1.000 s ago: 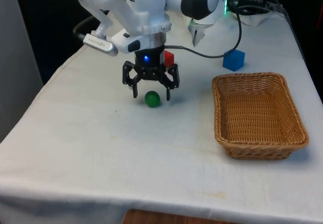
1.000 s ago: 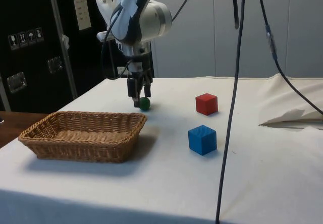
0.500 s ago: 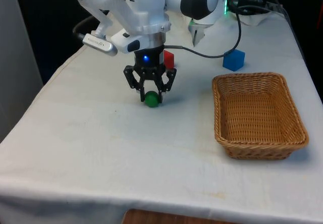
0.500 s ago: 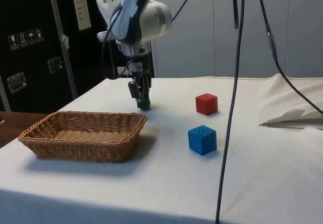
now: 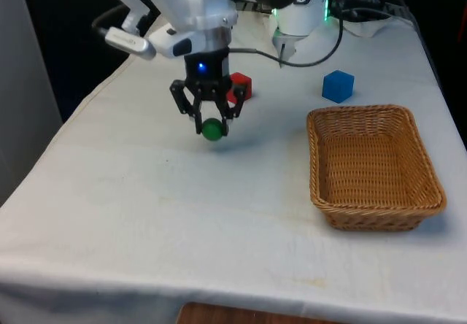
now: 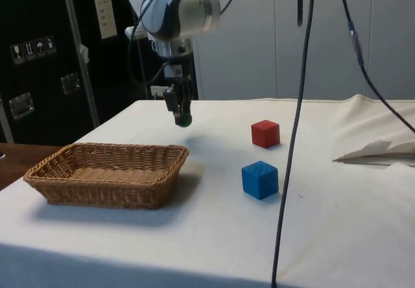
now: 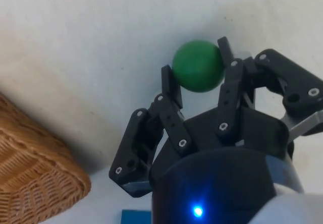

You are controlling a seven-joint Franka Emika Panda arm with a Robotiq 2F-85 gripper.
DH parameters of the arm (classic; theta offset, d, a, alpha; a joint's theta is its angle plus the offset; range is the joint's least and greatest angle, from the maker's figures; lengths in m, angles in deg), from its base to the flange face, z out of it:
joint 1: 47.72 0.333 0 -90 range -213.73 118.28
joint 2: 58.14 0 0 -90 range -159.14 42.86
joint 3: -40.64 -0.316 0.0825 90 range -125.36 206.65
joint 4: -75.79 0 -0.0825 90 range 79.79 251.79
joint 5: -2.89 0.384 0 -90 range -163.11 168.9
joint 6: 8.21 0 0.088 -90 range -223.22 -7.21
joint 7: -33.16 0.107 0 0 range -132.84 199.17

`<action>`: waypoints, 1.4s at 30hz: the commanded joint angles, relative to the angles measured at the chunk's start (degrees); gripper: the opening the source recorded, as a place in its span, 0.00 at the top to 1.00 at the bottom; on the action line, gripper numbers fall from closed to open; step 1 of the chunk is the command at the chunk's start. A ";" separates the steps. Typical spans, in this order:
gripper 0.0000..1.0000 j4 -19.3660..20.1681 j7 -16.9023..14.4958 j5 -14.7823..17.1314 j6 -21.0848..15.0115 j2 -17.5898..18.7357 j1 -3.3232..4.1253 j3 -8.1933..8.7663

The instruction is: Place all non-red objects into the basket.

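In the front view I see my gripper [image 5: 211, 125] squeezed tight on the little green ball [image 5: 212, 129], holding it up in the air above the table [image 5: 146, 214], so the ball is not touching the cloth. I think it is held up high so it can go over the basket's wall without bumping it. The ball hangs over the far half of the table, closer to the front view's left edge. The basket [image 5: 430, 190] sits by the front view's right edge, well apart from the ball, and it has nothing in it. The red cube [image 5: 241, 85] is just behind the gripper, and the blue cube [image 5: 338, 85] sits near the basket's far corner. I think the red cube should stay where it is, because it is red. In the side view the gripper [image 6: 183, 117] holds the ball [image 6: 185, 120] above the table, past the far end of the basket [image 6: 97, 184]. The red cube [image 6: 265, 133] and the blue cube [image 6: 260, 179] both rest on the cloth, apart from each other. In the wrist view the two black fingers [image 7: 171, 90] press on both sides of the ball [image 7: 198, 65]. The ball is round, smooth and bright green, so I think it could slip if the squeeze gets weak.
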 commanded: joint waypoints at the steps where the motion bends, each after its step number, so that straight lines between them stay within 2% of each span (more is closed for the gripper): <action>1: 1.00 -0.11 0.23 -0.69 1.03 -0.52 0.17 0.57; 3: 1.00 -0.23 0.23 -1.32 2.06 -1.38 0.17 1.09; 4: 1.00 0.00 0.00 -0.46 1.03 -0.86 0.00 0.46; 6: 1.00 -0.34 0.29 -1.66 2.64 -1.89 0.23 1.43; 12: 1.00 -0.92 0.46 -2.58 5.21 -4.01 0.40 2.35; 13: 1.00 -0.97 0.46 -2.64 5.56 -4.41 0.46 2.41; 14: 1.00 -0.97 0.00 -2.01 4.93 -4.01 0.06 1.95; 15: 1.00 -1.03 0.46 -2.64 5.84 -4.76 0.40 2.41; 19: 1.00 -1.26 0.23 -2.58 7.39 -6.19 0.29 2.46; 20: 1.00 -1.32 0.40 -2.75 7.68 -6.53 0.46 2.58; 21: 1.00 -1.26 0.00 -2.12 7.10 -6.30 0.11 2.23; 22: 1.00 -1.38 0.63 -2.92 7.91 -6.88 0.63 2.64; 27: 1.00 -1.55 2.35 -4.53 9.28 -9.05 1.38 2.58; 30: 1.00 -1.72 3.61 -5.44 9.85 -9.80 1.66 2.35; 31: 1.00 -1.49 3.15 -5.10 9.45 -9.97 1.32 2.01; 32: 1.00 -1.83 4.07 -5.79 10.08 -10.08 1.83 2.29; 38: 1.00 -3.27 6.99 -7.51 12.26 -11.52 2.98 2.18; 39: 1.00 -3.21 6.02 -6.70 11.63 -11.06 2.41 1.83; 40: 1.00 -3.50 7.45 -7.68 12.61 -11.75 3.21 2.18; 42: 1.00 -4.01 8.88 -8.54 13.52 -12.55 3.61 1.89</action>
